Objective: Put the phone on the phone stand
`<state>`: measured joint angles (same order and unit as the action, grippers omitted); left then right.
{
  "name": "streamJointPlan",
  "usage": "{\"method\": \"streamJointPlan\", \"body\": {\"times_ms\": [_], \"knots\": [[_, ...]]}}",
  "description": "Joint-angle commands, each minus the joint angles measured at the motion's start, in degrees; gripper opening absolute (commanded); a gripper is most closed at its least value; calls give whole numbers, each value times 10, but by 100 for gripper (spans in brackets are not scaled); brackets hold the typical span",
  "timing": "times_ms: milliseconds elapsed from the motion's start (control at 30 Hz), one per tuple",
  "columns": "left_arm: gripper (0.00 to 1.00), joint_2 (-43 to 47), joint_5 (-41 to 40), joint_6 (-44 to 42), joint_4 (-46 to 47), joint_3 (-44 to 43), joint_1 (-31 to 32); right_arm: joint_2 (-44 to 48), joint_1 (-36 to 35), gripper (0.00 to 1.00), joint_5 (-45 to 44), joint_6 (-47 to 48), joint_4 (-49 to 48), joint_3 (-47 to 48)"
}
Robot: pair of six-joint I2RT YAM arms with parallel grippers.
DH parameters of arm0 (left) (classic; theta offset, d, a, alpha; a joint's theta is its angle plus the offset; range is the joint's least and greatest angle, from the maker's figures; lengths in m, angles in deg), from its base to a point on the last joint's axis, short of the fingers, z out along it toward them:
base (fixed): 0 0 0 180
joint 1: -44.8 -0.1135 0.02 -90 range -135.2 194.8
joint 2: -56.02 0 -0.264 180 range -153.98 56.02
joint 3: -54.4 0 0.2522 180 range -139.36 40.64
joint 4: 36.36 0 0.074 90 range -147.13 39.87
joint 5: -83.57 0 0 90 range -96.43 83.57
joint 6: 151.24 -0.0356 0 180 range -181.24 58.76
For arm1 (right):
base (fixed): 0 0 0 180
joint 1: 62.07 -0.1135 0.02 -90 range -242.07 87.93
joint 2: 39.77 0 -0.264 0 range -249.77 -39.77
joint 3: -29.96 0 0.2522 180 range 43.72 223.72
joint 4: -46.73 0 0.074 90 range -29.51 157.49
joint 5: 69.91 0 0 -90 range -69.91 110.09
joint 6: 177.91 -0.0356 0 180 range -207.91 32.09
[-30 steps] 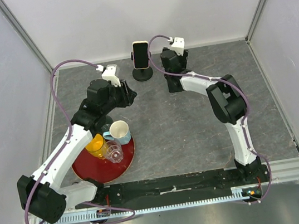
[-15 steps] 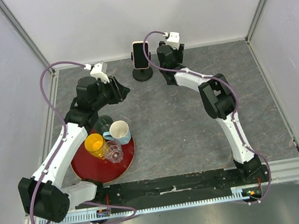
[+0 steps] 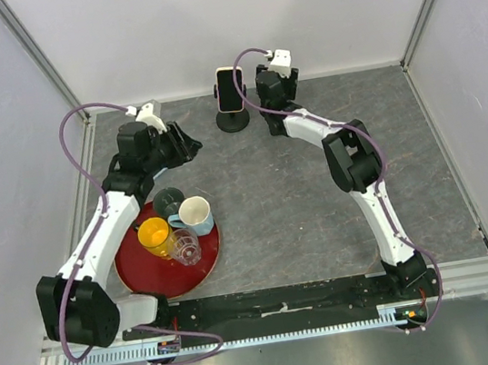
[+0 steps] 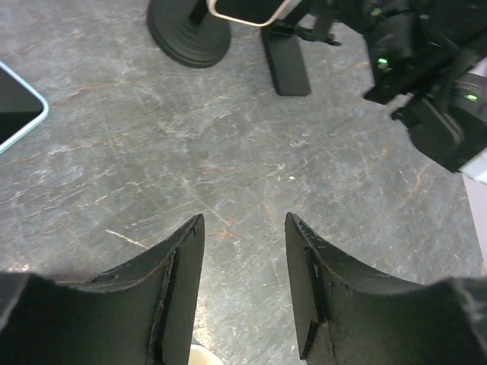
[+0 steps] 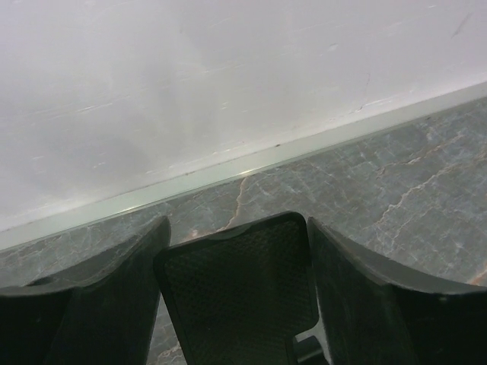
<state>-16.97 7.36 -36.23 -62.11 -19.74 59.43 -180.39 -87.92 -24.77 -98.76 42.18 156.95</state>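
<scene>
A: A phone (image 3: 229, 89) stands upright in the stand (image 3: 233, 122), midway along the back edge of the tabletop (image 3: 283, 195). We judge the placing not done: the phone to be placed still lies flat on the table at the left.
B: So we are reaching for it with the left arm. The right gripper (image 5: 237, 222) hangs just right of the stand, fingers wide, a black slab (image 5: 236, 296) between them; we cannot tell if they pinch it.
A: The left gripper (image 4: 243, 220) is half spread, empty. Next it goes to the phone lying on the table.
B: Against a second ago, the left arm has swung toward the left edge, fingers wider; the right has crept toward the back edge.
</scene>
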Motion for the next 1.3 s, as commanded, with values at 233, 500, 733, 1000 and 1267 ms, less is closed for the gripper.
{"method": "streamJointPlan", "body": {"times_ms": [233, 500, 733, 1000, 1267], "knots": [[58, -79, 63, 75, 28, -18, -208, 184, 22, 98, 98, -61, 53, -131], [68, -268, 43, 43, -53, -188, -257, 354, 27, 98, 218, -178, 63, -336], [52, -544, -10, 54, -239, -526, -264, 421, 26, 98, 305, -164, -13, -420], [38, -712, -71, 39, -422, -742, -267, 449, 57, 98, 337, -157, -52, -450], [35, -615, -99, 21, -387, -550, -259, 471, 78, 98, 357, -162, -63, -473]]}}
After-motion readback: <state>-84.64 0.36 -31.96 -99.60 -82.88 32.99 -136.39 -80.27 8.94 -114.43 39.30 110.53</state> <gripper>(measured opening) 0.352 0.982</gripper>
